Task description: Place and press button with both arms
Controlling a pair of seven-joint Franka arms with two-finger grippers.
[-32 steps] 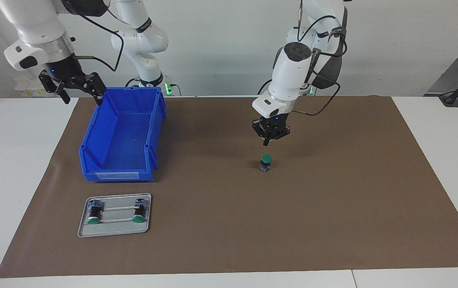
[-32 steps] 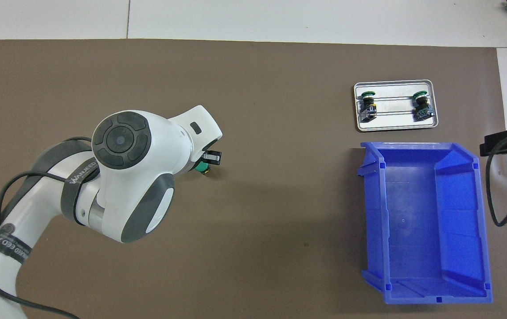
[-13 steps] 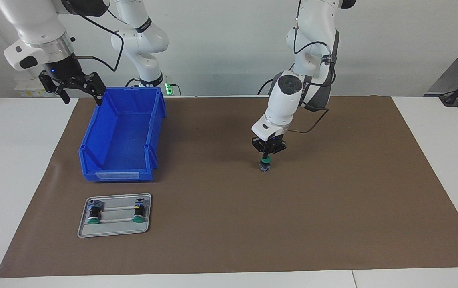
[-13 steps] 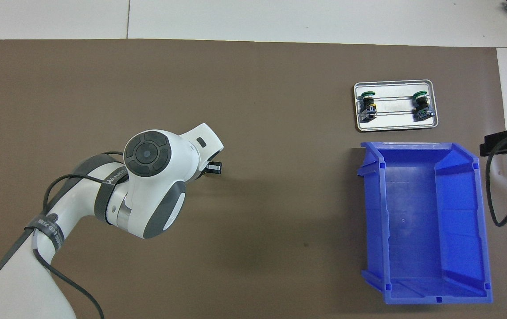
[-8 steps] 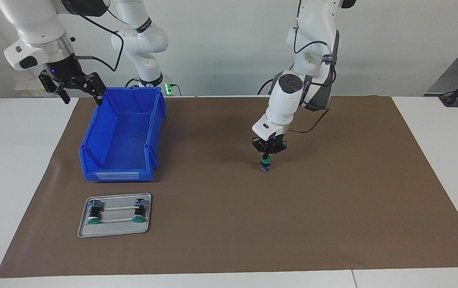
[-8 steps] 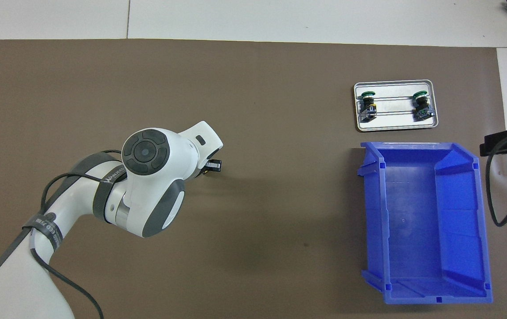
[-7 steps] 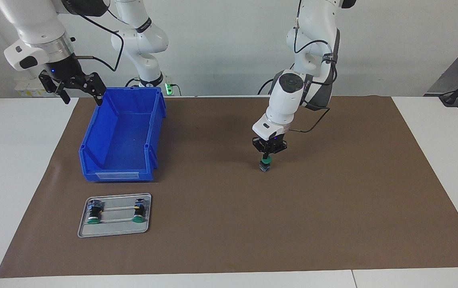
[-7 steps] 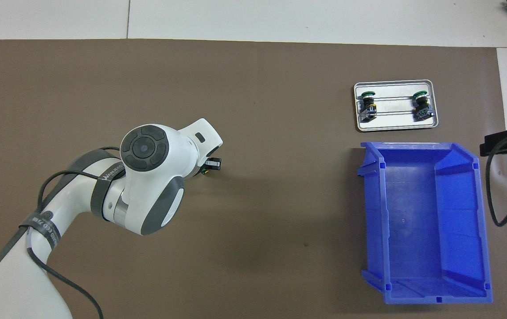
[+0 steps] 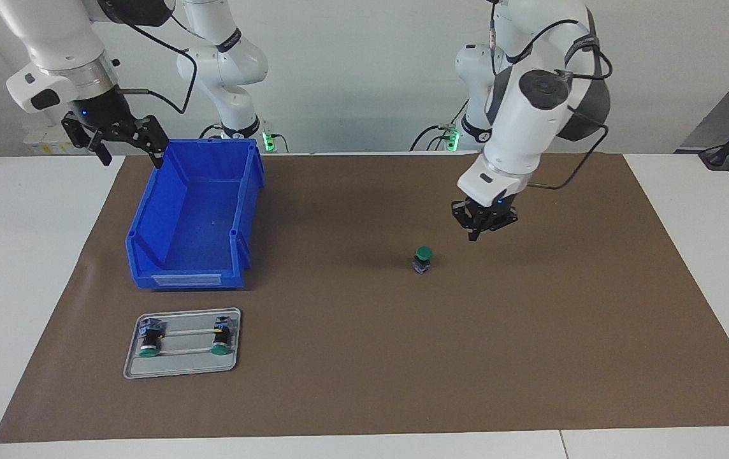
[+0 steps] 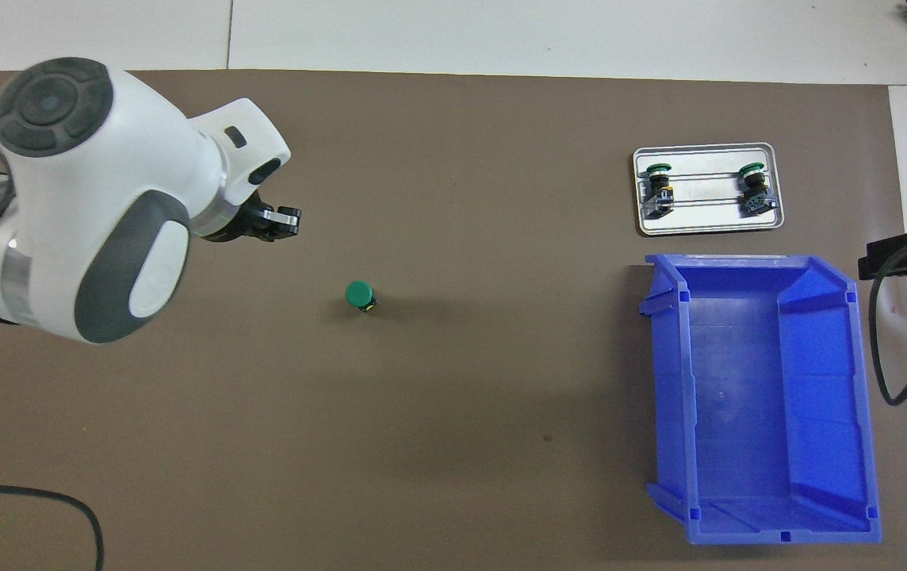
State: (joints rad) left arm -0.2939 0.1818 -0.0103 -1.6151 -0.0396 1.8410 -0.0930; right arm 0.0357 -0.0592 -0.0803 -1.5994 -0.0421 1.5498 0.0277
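Lifted off the button's green cap, where it had been pressing half a second earlier, the left gripper (image 9: 474, 236) had swung up and toward its own arm's end of the tabletop (image 9: 33, 255), and it hung over bare brown mat (image 9: 530, 331) with its jaws pressed together and nothing between them. That wide mat covered most of the white tabletop. The two arms were the biggest things there: the left arm (image 9: 524, 115) bent over the mat, the right arm (image 9: 52, 51) waiting at its own end. The right gripper (image 9: 130, 152) hovered over the edge of the mat just beside the near corner of the blue bin (image 9: 173, 261), jaws spread wide and empty. The bin stood open, with nothing lying inside it. Farther from the robots than the bin lay a small metal tray (image 9: 181, 371) carrying two spare buttons (image 9: 149, 339) on their sides. Smallest of all, the button (image 9: 423, 259) stood upright on the mat near the middle, cap up, apart from both grippers.
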